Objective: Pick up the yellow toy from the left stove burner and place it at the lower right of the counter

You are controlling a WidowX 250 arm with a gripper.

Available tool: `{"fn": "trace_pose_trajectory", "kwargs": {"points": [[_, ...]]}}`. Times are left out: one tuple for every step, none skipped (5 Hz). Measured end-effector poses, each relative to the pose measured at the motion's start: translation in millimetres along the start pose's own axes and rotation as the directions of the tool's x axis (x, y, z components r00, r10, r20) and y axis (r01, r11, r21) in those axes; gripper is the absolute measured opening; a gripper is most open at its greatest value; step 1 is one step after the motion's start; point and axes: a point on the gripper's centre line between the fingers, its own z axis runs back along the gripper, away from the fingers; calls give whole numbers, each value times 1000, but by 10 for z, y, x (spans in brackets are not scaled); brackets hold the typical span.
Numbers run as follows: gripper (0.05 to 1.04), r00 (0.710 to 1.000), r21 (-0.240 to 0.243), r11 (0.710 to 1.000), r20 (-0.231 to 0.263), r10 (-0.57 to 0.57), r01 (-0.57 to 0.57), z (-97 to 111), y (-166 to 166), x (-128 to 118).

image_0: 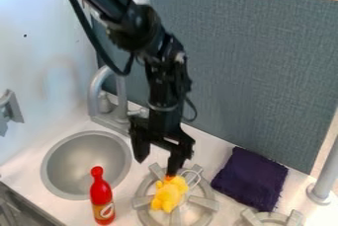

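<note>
Black two-finger gripper [157, 167] is spread apart, one tip at the lumpy yellow toy [170, 194] on the round grey burner [206, 202]

There are 2 burners [141, 202], 1 near the middle and 1 at the near right, plus 1 sink [86, 163], 1 faucet [96, 84], 1 bottle [102, 195], 1 yellow toy [170, 194], 1 cloth [251, 178] and 1 post [324, 175].

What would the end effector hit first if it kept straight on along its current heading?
Likely the yellow toy on the stove burner: the tip of one finger of the end effector meets its top in view. Depth unclear; may be touching.
</note>
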Motion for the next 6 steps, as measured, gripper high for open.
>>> {"fn": "trace_pose_trajectory", "kwargs": {"points": [[1001,1000,6,1000,5,7,-7,-91,-4,54],[1001,1000,43,999,-19,-11,12,-260,-129,100],[1001,997,44,999,-78,-12,15,-387,-202,102],[1001,991,33,999,-134,1,4,-520,-231,91],[946,979,68,998,-201,25,-11,-641,-182,66],[665,968,89,996,-248,45,-24,-701,-82,49]]}}
